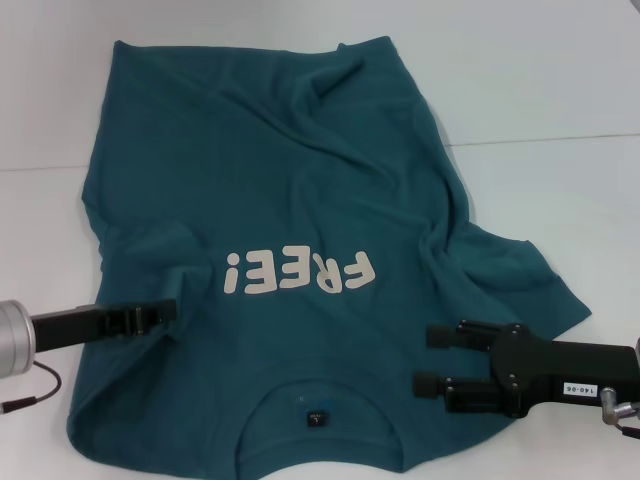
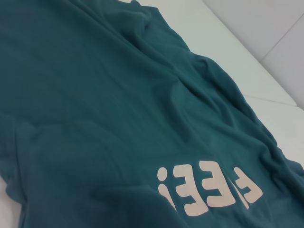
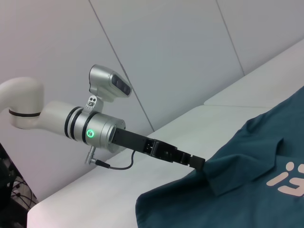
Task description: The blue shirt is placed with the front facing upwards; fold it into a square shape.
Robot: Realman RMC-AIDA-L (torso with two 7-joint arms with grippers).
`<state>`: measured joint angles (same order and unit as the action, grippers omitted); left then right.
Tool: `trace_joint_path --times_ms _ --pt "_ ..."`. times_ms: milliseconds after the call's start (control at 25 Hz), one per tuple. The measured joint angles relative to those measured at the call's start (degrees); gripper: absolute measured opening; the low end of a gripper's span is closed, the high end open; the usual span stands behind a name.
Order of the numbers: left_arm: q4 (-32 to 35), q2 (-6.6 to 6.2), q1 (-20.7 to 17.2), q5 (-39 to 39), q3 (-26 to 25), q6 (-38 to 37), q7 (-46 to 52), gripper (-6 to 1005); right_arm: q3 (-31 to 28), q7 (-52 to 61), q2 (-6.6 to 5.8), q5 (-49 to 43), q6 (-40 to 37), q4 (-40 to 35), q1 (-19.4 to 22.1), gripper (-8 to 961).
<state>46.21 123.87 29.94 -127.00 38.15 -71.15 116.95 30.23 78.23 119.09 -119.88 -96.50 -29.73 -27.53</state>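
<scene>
While my large dark teal-blue cotton T-shirt (image 1: 300, 200) lies front-up filling the white worktop (image 1: 560, 90), my left jaws (image 1: 165, 315) pinch its sleeve fold at lower left, my right jaws (image 1: 432, 360) parted, empty, lower right.

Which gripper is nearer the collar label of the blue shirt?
Right, narrowly. The right gripper hovers open just beside the collar label, over the shoulder area of the blue shirt. The left gripper sits farther off, at the opposite sleeve fold.

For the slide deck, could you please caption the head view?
Left gripper pinches a fold of the blue shirt near its sleeve; right gripper hovers open over the opposite side.
</scene>
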Motion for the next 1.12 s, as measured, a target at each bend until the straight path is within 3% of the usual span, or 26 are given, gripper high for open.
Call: trace_joint_path --times_ms 1120 --pt "-0.4 -1.25 -0.14 2.73 -3.31 -3.09 1.35 -1 -0.96 0.42 -0.2 0.0 0.14 -0.26 -0.27 870"
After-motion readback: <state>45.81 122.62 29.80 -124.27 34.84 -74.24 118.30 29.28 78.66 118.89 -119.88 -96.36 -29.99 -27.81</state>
